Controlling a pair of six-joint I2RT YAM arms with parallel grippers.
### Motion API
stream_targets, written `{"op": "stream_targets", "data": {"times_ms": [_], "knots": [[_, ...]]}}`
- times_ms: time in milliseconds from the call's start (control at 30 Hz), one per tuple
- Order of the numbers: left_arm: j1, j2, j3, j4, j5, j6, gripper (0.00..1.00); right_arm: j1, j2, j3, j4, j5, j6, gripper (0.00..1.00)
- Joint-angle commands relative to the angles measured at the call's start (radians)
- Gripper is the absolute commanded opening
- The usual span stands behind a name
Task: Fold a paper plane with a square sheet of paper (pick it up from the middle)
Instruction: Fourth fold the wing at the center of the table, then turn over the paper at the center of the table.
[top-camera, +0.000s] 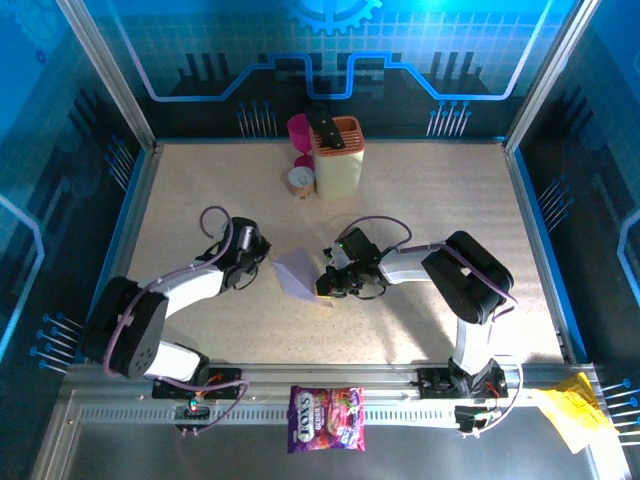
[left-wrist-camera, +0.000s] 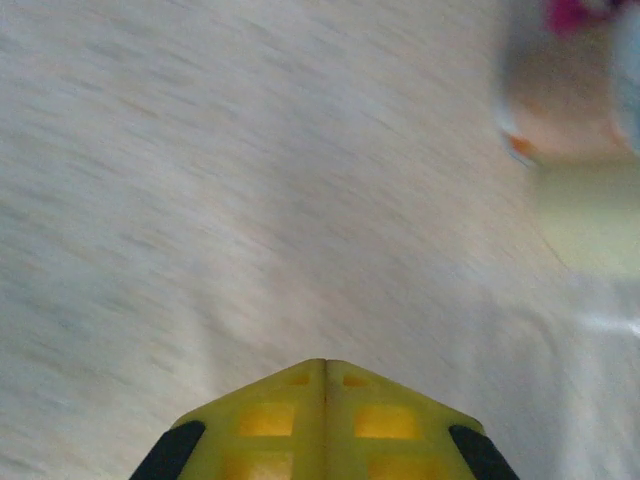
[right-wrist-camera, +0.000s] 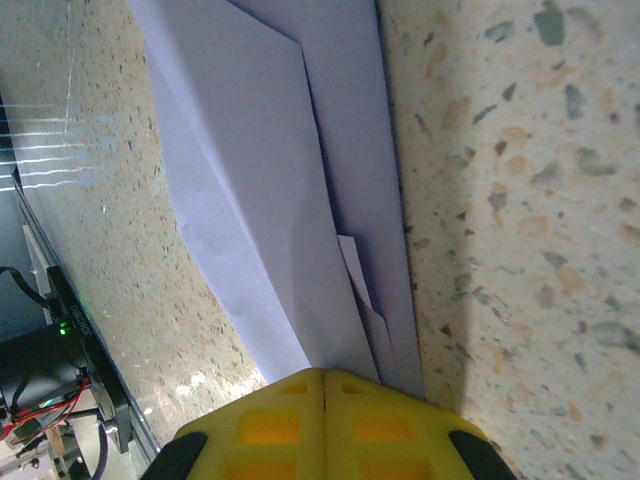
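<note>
Paper (top-camera: 297, 272) lay flat on the table (top-camera: 450, 190), well apart from the yellow block (top-camera: 338, 158), on its near side and a little left. It was partly folded: the right wrist view showed overlapping flaps and one long straight edge. Your left gripper (top-camera: 264, 260) sat near-left of the block, jaws pressed together, tips in the air just short of the paper's left corner. Your right gripper (top-camera: 326, 285) sat nearward of the block, jaws likewise pressed together, tips at the paper's right end. Could not tell whether paper was pinched.
</note>
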Motion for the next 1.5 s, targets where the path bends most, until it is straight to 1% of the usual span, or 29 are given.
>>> {"op": "stream_targets", "data": {"times_ms": [0, 100, 167, 300, 433, 567, 667, 800, 900, 1033, 1133, 1167, 1200, 1233, 1300, 1467], "knots": [[-0.105, -0.002, 0.016, -0.034, -0.001, 0.02, 0.0, 0.012, 0.125, -0.079, -0.197, 0.163, -0.035, 0.0], [-0.176, 0.051, 0.0, 0.03, 0.002, -0.027, 0.0, 0.012, 0.125, -0.082, -0.191, 0.164, -0.035, 0.0], [-0.203, 0.093, -0.012, 0.066, -0.001, -0.049, 0.0, 0.013, 0.125, -0.082, -0.187, 0.161, -0.036, 0.0], [-0.208, 0.17, -0.033, 0.106, 0.003, -0.068, 0.0, 0.014, 0.116, -0.093, -0.17, 0.157, -0.042, 0.0], [-0.207, 0.217, -0.039, 0.07, -0.039, -0.075, 0.0, 0.017, 0.08, -0.125, -0.118, 0.132, -0.063, 0.0], [-0.205, 0.243, -0.05, 0.032, -0.082, -0.096, 0.0, 0.027, 0.002, -0.179, -0.059, 0.108, -0.095, 0.0], [-0.203, 0.253, -0.053, 0.003, -0.11, -0.116, 0.0, 0.032, -0.057, -0.215, -0.044, 0.103, -0.105, 0.0], [-0.2, 0.257, -0.054, -0.009, -0.121, -0.121, 0.0, 0.05, -0.134, -0.274, -0.043, 0.111, -0.107, 0.0], [-0.197, 0.261, -0.055, -0.007, -0.12, -0.124, 0.0, 0.056, -0.2, -0.321, -0.063, 0.117, -0.096, 0.0], [-0.194, 0.272, -0.054, 0.004, -0.109, -0.125, 0.0, 0.055, -0.326, -0.376, -0.11, 0.147, -0.073, 0.0], [-0.193, 0.281, -0.052, 0.018, -0.097, -0.115, 0.0, 0.051, -0.407, -0.374, -0.167, 0.176, -0.055, 0.0], [-0.193, 0.285, -0.053, 0.027, -0.092, -0.112, 0.0, 0.05, -0.423, -0.364, -0.182, 0.184, -0.052, 0.01], [-0.192, 0.29, -0.051, 0.033, -0.086, -0.11, 0.0, 0.049, -0.435, -0.352, -0.195, 0.19, -0.047, 0.1], [-0.192, 0.294, -0.052, 0.037, -0.08, -0.11, 0.0, 0.047, -0.44, -0.34, -0.197, 0.189, -0.045, 0.16], [-0.191, 0.302, -0.056, 0.049, -0.074, -0.109, 0.0, 0.042, -0.433, -0.31, -0.191, 0.185, -0.037, 0.21], [-0.188, 0.301, -0.074, 0.066, -0.07, -0.111, 0.0, 0.038, -0.372, -0.236, -0.149, 0.163, -0.01, 0.23]]}}
